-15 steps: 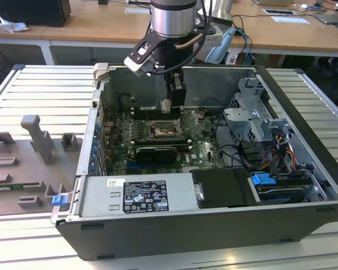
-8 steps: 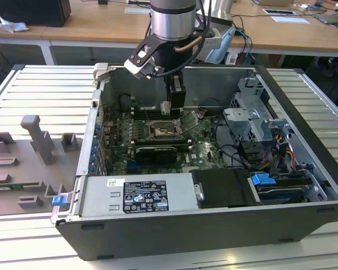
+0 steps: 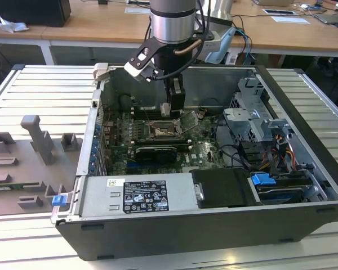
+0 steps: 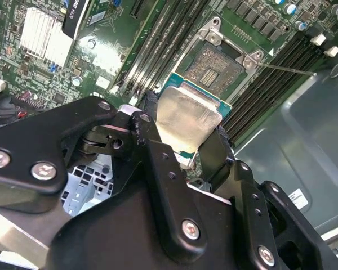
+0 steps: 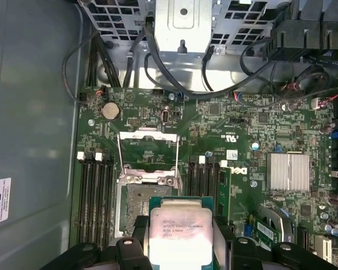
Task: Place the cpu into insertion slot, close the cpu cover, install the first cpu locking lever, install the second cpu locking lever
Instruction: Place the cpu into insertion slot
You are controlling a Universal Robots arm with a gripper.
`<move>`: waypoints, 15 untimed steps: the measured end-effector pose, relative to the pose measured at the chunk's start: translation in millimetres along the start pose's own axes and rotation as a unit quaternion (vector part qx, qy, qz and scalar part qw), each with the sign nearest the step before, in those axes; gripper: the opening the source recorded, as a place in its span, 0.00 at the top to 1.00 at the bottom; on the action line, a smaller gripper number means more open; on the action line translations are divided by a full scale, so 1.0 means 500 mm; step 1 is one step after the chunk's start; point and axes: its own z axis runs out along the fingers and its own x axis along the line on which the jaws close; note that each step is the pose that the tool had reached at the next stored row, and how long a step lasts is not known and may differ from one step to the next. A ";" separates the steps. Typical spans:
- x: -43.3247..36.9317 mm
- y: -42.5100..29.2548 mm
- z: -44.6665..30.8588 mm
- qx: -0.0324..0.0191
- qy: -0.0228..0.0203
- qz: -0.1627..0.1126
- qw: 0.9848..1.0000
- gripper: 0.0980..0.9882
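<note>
black linkage-fingered tool (image 4: pixel 186 130): clenched on 2 opposite edges of chip | small flat square pale-silver cpu (image 5: pixel 180 232): held aloft, near square dark-centred insertion slot (image 5: pixel 139 203) | silvery frame cpu cover (image 5: pixel 148 151): open | handling: likely light, stiff, fragile; edge grip only

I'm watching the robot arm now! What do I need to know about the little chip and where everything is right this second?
Gripper: shut on the cpu, with one finger on each side edge.
The cpu hangs over the insertion slot and is not seated. The slot is bare.
The cpu cover is flipped open beside the slot.
Done: the chip is picked up and at the slot.
Left: seating it, closing the cover, latching both locking levers.
</note>
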 end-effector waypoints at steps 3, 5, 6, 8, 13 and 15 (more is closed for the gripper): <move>0.000 -0.002 0.010 0.000 0.000 0.000 1.000 0.51; 0.000 -0.002 0.015 0.000 0.000 0.000 1.000 0.51; 0.000 -0.003 0.021 0.000 0.001 0.000 1.000 0.51; 0.000 -0.004 0.028 0.000 0.001 0.000 1.000 0.51; 0.012 -0.019 0.053 0.000 0.000 0.000 1.000 0.51; 0.016 -0.021 0.060 0.000 0.001 0.000 1.000 0.51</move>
